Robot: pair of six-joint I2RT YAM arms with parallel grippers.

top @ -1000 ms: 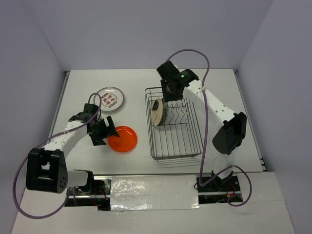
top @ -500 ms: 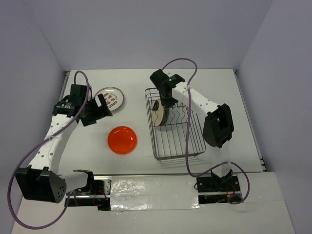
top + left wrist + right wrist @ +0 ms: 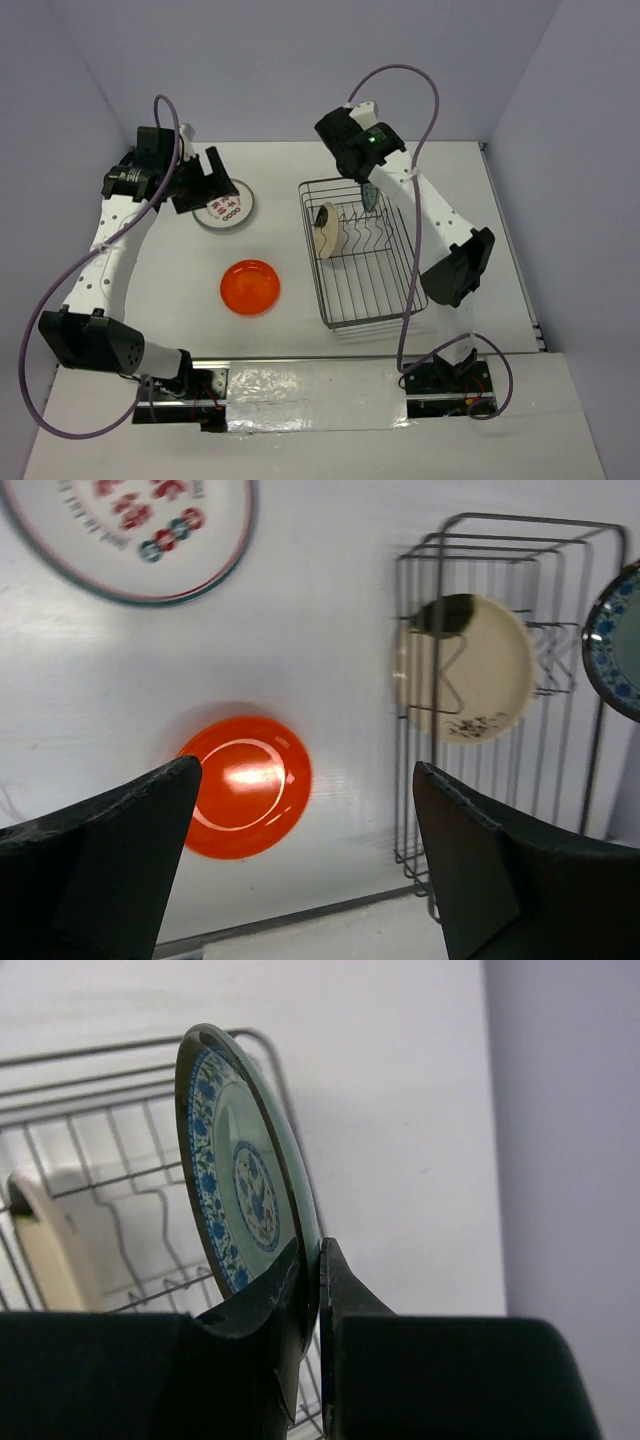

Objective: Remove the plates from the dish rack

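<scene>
Right jaws clamped on a blue-patterned round plate [image 3: 368,196] at the grey wire dish rack [image 3: 372,300]; left jaws spread wide, gripping nothing.
Top view: right jaws hold the blue-patterned plate upright and edge-on over the rack's far end. A cream round plate with a dark blotch [image 3: 325,229] stands in the prongs just beside it. The left jaws hang over the white round plate with red motifs [image 3: 228,208], which lies flat on the white bench [image 3: 280,165], with the plain orange round plate [image 3: 250,287] nearer the arm bases. Left wrist view: jaws fully apart and touching nothing, with the orange plate [image 3: 246,785] below and the rack [image 3: 500,540] to the right. Right wrist view: both jaws pinch the plate's [image 3: 240,1175] rim; whether it clears the prongs, cannot tell.
</scene>
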